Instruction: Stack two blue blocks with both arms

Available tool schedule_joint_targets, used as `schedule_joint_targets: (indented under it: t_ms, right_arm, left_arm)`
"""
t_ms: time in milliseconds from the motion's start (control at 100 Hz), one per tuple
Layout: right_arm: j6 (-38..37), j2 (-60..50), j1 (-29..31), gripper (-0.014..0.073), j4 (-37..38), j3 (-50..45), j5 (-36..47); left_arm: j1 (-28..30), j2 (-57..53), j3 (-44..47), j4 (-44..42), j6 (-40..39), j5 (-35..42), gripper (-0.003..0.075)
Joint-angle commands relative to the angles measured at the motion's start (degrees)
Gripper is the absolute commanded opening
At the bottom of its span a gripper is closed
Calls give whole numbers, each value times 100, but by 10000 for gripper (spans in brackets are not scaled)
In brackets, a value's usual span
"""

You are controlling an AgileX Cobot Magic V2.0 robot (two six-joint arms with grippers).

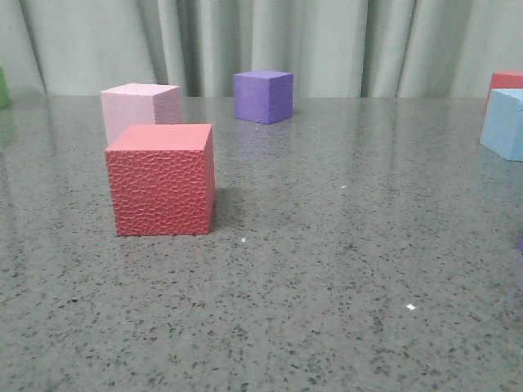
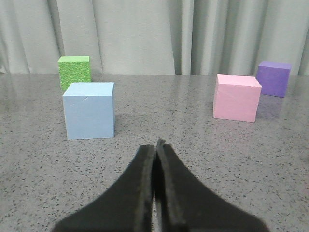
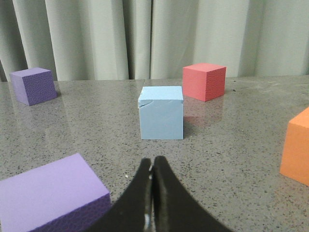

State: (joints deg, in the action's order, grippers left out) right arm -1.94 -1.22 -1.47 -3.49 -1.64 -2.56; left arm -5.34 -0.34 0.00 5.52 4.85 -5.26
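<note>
Pincers (image 2: pixel 155 145) (image 3: pixel 152 162) (both closed) — blue blocks (image 2: pixel 90 110) (image 3: pixel 161 112) ahead.

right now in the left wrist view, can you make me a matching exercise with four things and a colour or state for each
Things:
1. left hand
2. cube nearest the hand
3. cube behind that one
4. cube in front of the purple cube

Colour or state:
A. pale pink
B. shut, holding nothing
C. green
D. light blue

Pairs: 1-B, 2-D, 3-C, 4-A
</note>
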Motion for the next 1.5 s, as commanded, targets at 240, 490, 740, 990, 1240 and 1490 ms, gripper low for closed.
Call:
schedule_joint_targets:
  t_ms: [240, 490, 740, 990, 1240, 1490]
  right_arm:
    - [9, -90, 8, -68, 69, 110, 681]
    - [9, -90, 8, -68, 69, 318, 256]
    - [9, -26, 12, -68, 16, 1141, -423]
    - [9, 630, 12, -68, 7, 2347, -1934]
    - [9, 1401, 12, -68, -231, 3536, -3055]
    - [9, 2260, 12, -68, -512, 4523, -4475]
  left_arm:
    - [9, -99, 227, 2, -52, 526, -19]
    - [9, -99, -70, 103, -52, 201, -19]
    - [9, -50, -1074, 261, -62, -701, -19]
    - [9, 768, -2278, 261, -358, -1944, -19]
    - [9, 2079, -3512, 300, -485, -3195, -19]
    - [9, 3065, -4496, 322, -485, -4099, -19]
